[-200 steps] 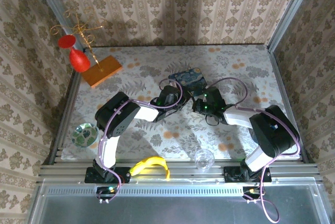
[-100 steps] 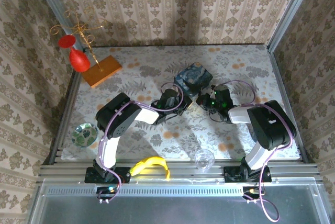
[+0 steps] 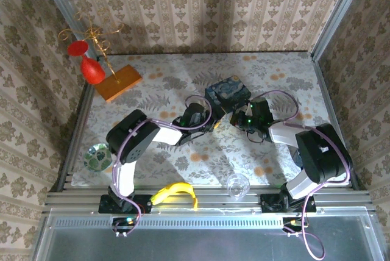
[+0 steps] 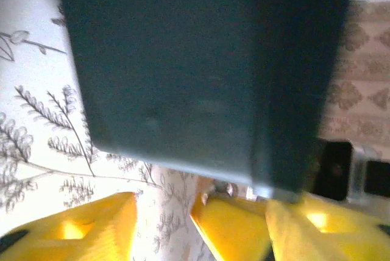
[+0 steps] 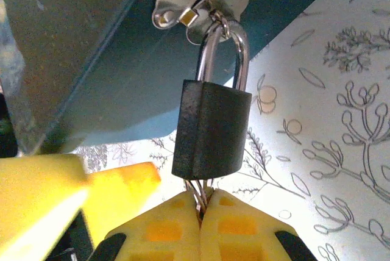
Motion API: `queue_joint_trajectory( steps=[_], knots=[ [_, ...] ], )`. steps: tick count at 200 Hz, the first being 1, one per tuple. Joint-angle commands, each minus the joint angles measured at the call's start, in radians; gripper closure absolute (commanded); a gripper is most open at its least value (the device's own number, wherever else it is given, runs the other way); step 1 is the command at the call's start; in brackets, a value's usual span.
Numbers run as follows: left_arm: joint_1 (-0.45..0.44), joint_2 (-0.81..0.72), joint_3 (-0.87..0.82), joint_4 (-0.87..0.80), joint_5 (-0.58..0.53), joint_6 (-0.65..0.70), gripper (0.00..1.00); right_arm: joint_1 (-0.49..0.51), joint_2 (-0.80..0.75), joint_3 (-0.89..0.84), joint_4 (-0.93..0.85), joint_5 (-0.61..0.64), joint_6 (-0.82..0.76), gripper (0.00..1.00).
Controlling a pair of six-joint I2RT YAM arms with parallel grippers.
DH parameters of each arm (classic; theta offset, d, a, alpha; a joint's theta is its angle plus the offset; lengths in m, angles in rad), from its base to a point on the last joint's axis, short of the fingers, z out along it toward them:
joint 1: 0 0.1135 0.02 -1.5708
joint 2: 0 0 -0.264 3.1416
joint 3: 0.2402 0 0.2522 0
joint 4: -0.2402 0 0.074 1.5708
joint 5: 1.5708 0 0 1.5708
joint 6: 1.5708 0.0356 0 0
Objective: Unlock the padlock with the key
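Padlock (image 5: 211, 128) hangs upright, shackle up, key (image 5: 199, 199) below pinched by right fingers (image 5: 164, 232); left fingers (image 4: 73, 229) spread.

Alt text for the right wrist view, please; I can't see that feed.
A small dark padlock hangs by its silver shackle from a shiny hasp on the blue tin. Directly below it, the yellow-fingered right gripper is pinched shut on what looks like the key in the lock's underside.

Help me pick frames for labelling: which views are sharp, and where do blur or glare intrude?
Right wrist: padlock sharp, bright glints on its shackle; left wrist: blue tin soft and dark, yellow fingers blurred; top external: evenly lit, arm shadows on the table.
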Motion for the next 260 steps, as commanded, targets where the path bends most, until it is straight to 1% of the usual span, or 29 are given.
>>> queue_joint_trajectory(
  steps=[1,28,40,51,58,63,70,73,80,90,113,127,136,154,163,178,183,209,212,216,239,257,260],
  knots=[
    [0.009,-0.111,-0.053,0.024,-0.013,0.020,0.34,0.007,-0.026,0.021,-0.073,-0.064,-0.052,1.00],
    [0.013,-0.246,-0.112,-0.095,-0.056,0.070,0.30,0.008,-0.033,0.025,-0.111,-0.080,-0.076,1.00],
    [0.013,-0.312,-0.123,-0.187,-0.097,0.126,0.27,0.008,-0.042,0.025,-0.127,-0.084,-0.085,1.00],
    [0.014,-0.370,-0.094,-0.333,-0.149,0.235,0.22,0.010,-0.051,0.030,-0.145,-0.086,-0.093,1.00],
    [0.016,-0.395,-0.049,-0.455,-0.189,0.325,0.17,0.009,-0.055,0.034,-0.156,-0.088,-0.100,1.00],
    [0.016,-0.405,-0.008,-0.542,-0.226,0.403,0.10,0.009,-0.058,0.037,-0.166,-0.088,-0.104,1.00],
    [0.011,-0.405,0.060,-0.676,-0.288,0.506,0.01,0.009,-0.061,0.043,-0.179,-0.087,-0.111,1.00],
    [0.010,-0.400,0.088,-0.730,-0.314,0.539,0.00,0.009,-0.061,0.046,-0.186,-0.087,-0.114,1.00],
    [0.007,-0.384,0.142,-0.819,-0.351,0.608,0.00,0.010,-0.062,0.055,-0.202,-0.087,-0.122,1.00],
    [0.011,-0.350,0.197,-0.889,-0.371,0.693,0.00,0.009,-0.059,0.066,-0.217,-0.086,-0.131,1.00],
    [0.009,-0.257,0.311,-1.047,-0.396,0.802,0.00,0.009,-0.042,0.086,-0.240,-0.099,-0.148,1.00],
    [0.012,-0.204,0.340,-1.096,-0.399,0.846,0.00,0.008,-0.031,0.093,-0.247,-0.107,-0.156,1.00],
    [0.016,-0.175,0.347,-1.108,-0.395,0.865,0.05,0.004,-0.024,0.100,-0.255,-0.115,-0.164,1.00],
    [0.034,-0.124,0.348,-1.104,-0.341,0.889,0.25,-0.017,0.001,0.112,-0.253,-0.176,-0.170,1.00],
    [0.045,-0.104,0.344,-1.095,-0.311,0.900,0.34,-0.036,0.022,0.116,-0.240,-0.227,-0.166,1.00],
    [0.053,-0.079,0.348,-1.100,-0.294,0.923,0.37,-0.075,0.060,0.109,-0.175,-0.335,-0.132,1.00],
    [0.056,-0.072,0.350,-1.107,-0.294,0.931,0.41,-0.088,0.074,0.104,-0.144,-0.370,-0.115,1.00],
    [0.075,-0.059,0.338,-1.121,-0.300,0.954,0.51,-0.138,0.147,0.071,0.038,-0.522,-0.003,1.00],
    [0.079,-0.059,0.334,-1.119,-0.300,0.956,0.54,-0.142,0.156,0.067,0.064,-0.537,0.015,1.00],
    [0.084,-0.061,0.328,-1.116,-0.300,0.957,0.55,-0.148,0.167,0.061,0.099,-0.557,0.038,1.00],
    [0.105,-0.071,0.299,-1.099,-0.298,0.972,0.56,-0.175,0.234,0.028,0.288,-0.636,0.166,1.00],
    [0.118,-0.075,0.287,-1.097,-0.300,0.980,0.57,-0.186,0.269,0.020,0.334,-0.654,0.203,1.00],
    [0.119,-0.076,0.286,-1.096,-0.300,0.982,0.58,-0.188,0.272,0.019,0.332,-0.652,0.204,0.99]
  ],
)
